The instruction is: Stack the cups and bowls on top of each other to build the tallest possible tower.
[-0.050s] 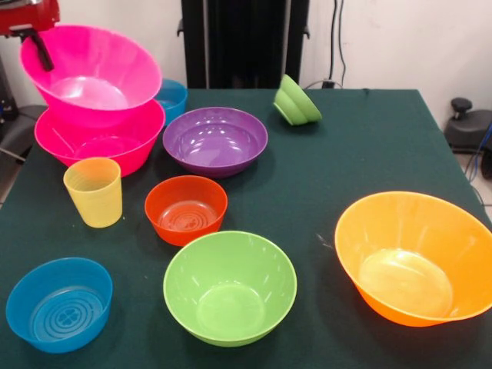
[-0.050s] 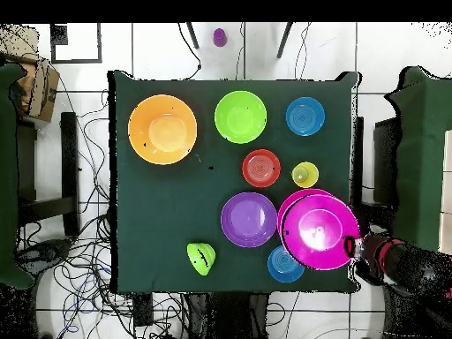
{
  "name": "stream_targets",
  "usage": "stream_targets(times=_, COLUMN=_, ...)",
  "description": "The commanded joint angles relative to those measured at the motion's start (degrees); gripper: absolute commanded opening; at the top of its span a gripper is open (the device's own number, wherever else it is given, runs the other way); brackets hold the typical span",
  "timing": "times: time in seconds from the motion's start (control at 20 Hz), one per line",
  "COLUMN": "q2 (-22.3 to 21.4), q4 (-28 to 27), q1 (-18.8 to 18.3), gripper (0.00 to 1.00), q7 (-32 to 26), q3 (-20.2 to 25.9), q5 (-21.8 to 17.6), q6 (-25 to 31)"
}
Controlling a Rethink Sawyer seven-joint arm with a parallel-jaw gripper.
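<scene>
Item in hand: upper pink bowl (image 1: 92, 73), rim pinched in my fingers (image 1: 42, 50), one black finger inside the wall; bowl tilted, raised over the lower pink bowl (image 1: 100, 142) at a corner of the surface (image 1: 361, 154). From overhead the two pinks overlapped, the held one shifted toward the surface edge.

Handling note, my judgement: the held bowl wanted levelling and centring over its twin before release; let go crooked, a slick wall could slide and seat askew. A rim pinch gave poor control of so wide a shell, so slow lowering seemed wise.

Stock on the surface, none yet stacked:
- Purple bowl (image 1: 215, 141), shallow, wide, beside the pinks.
- Far blue bowl (image 1: 173, 98), small, mostly hidden behind the pinks.
- Cup (image 1: 93, 192), yellow, ribbed, tapered, upright, near the lower pink.
- Red bowl (image 1: 186, 209), small, concentric rings in its base.
- Big green bowl (image 1: 230, 287), smooth, upright.
- Near blue bowl (image 1: 59, 304), ringed base, by a corner.
- Orange bowl (image 1: 415, 257), widest, at the opposite edge.
- Small green bowl (image 1: 296, 101), tipped on its side, well apart.

Material throughout: glossy translucent plastic, thin-walled, flared. Surface: dark green cloth.
</scene>
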Motion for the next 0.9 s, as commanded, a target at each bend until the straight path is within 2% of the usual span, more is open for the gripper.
stream_targets(times=0.05, q2=-0.63, q4=-1.23, q1=3.19, gripper=0.0, q7=-14.68, q3=2.23, q5=-3.37, q6=0.15)
stream_targets(times=0.1, q2=-0.68, q4=-0.77, q1=3.13, gripper=0.0, q7=-14.23, q3=2.37, q5=-3.17, q6=-0.08)
stream_targets(times=0.15, q2=-0.66, q4=-0.46, q1=3.03, gripper=1.0, q7=-13.82, q3=2.49, q5=-3.01, q6=-0.12)
stream_targets(times=0.5, q2=-1.67, q4=0.52, q1=3.79, gripper=1.0, q7=-11.97, q3=2.19, q5=-3.47, q6=-0.62)
stream_targets(times=0.9, q2=-1.48, q4=2.15, q1=3.97, gripper=1.0, q7=-10.24, q3=1.74, q5=-5.36, q6=-4.04)
